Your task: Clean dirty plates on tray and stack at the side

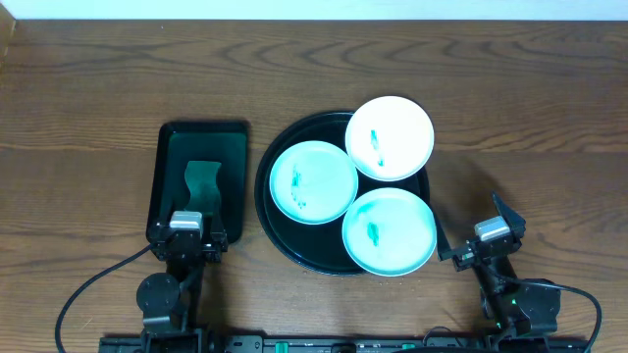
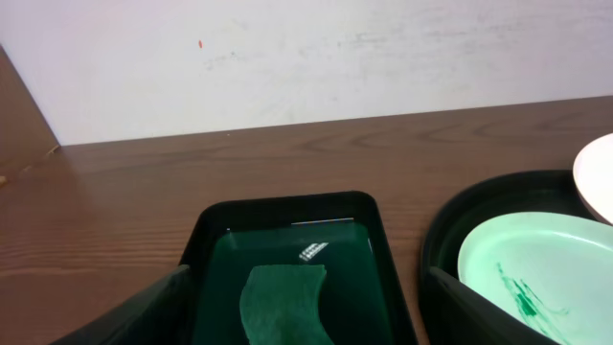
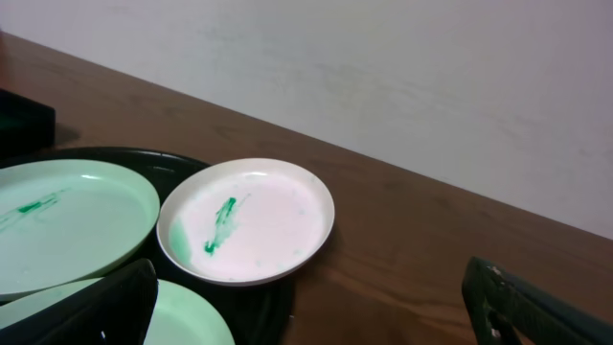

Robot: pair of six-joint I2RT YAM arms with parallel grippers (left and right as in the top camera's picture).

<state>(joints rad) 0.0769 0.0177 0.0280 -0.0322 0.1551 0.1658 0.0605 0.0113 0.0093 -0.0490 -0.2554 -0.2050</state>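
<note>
well, the three plates (image 1: 314, 181) all lie on the tray (image 1: 273, 224), each with a teal smear in its middle. one lies flat on the tray's left half. the far plate (image 1: 390, 137) rides over the tray's far-right rim, and the near plate (image 1: 389, 230) overhangs its near-right rim. they look thin, stiff and light, with a glossy face that would likely slip under a pinch. so the raised lip is the place to take hold, most easily where a plate juts past the tray's rim. the right gripper (image 1: 479, 238) hangs just right of the tray, close to the near plate, jaws spread wide and holding nothing. the left gripper (image 1: 188, 233) sits left of the tray, over the near end of the rectangular tray (image 1: 165, 167), also wide apart and empty. the green cloth (image 1: 203, 181) in it looks soft and should fold into a grasp. no plate is stacked beside the tray yet.
</note>
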